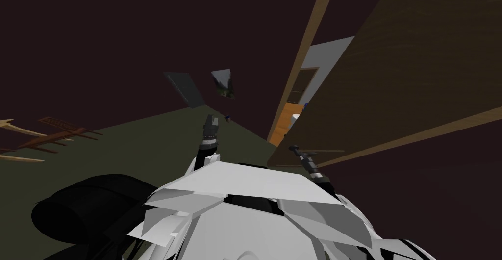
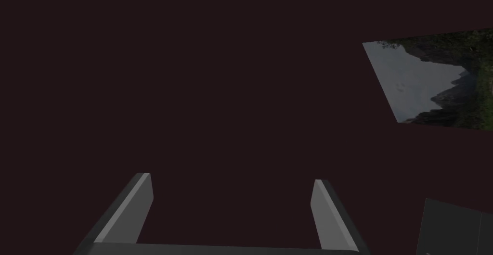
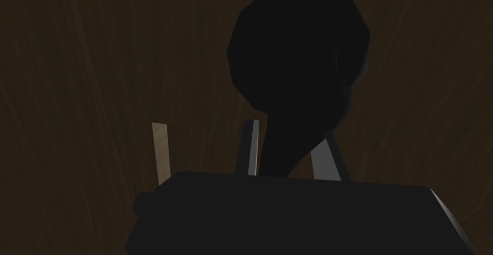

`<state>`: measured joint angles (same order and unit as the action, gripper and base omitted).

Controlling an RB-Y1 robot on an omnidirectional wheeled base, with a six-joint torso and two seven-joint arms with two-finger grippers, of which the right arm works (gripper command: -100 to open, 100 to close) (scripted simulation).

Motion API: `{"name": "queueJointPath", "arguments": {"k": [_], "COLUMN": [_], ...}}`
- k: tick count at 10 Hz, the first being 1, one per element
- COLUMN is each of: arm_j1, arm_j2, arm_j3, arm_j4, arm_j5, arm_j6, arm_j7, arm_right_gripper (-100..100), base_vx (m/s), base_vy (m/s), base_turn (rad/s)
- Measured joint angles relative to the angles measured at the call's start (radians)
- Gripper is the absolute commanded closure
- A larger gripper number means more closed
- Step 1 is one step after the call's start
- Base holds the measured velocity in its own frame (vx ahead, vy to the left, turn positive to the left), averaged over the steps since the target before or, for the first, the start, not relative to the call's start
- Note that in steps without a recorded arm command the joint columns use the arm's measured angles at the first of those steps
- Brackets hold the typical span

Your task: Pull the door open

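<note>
A dark brown wooden door (image 1: 392, 75) stands swung partway out of its pale wooden frame (image 1: 299, 61) on my right. My right gripper (image 1: 294, 149) is at the door's lower near edge. In the right wrist view the door (image 3: 96, 74) is close behind a black rounded door handle (image 3: 298, 50). The right gripper (image 3: 289, 133) is shut on the handle's neck, one finger (image 3: 250, 146) on each side of it. My left gripper (image 1: 212, 121) is held out ahead over the floor, and it (image 2: 231, 180) is open with nothing between its fingers.
Between frame and door a gap (image 1: 287, 119) shows a lit room with an orange floor. Wooden chairs (image 1: 54, 134) lie at the far left. A black rounded bulk (image 1: 83, 208) sits by my left side. A dark panel (image 1: 185, 89) and a picture (image 1: 223, 83) hang on the far wall.
</note>
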<state>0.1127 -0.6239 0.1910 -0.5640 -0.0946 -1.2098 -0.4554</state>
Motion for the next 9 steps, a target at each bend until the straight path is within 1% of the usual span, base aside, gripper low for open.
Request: {"name": "queueJointPath", "arguments": {"k": [1,2,4,5,6,8,9], "arm_j1": [-0.013,-0.031,-0.066,-0.081,-0.086,-0.117,-0.163], "arm_j2": [0.008,0.017,0.036,0.046,0.050,0.063,0.076], "arm_j3": [-0.006,-0.010,-0.018,-0.025,-0.028,-0.029,-0.030], "arm_j4": [-0.005,-0.003,0.007,0.001,-0.015,0.027,0.088], "arm_j5": [0.001,0.004,0.010,0.012,0.014,0.019,0.024], "arm_j6": [0.019,0.038,0.067,0.092,0.118,0.116,0.103], "arm_j7": [0.006,0.012,0.022,0.031,0.036,0.040,0.043], "arm_right_gripper": [100,100,100,100,100,100,100], "base_vx": [-0.244,-0.220,-0.259,-0.197,-0.105,-0.129,-0.118], "base_vy": [-0.121,-0.113,-0.100,-0.076,-0.034,-0.060,-0.052], "base_turn": [0.177,0.148,0.183,0.111,0.018,0.100,0.100]}}
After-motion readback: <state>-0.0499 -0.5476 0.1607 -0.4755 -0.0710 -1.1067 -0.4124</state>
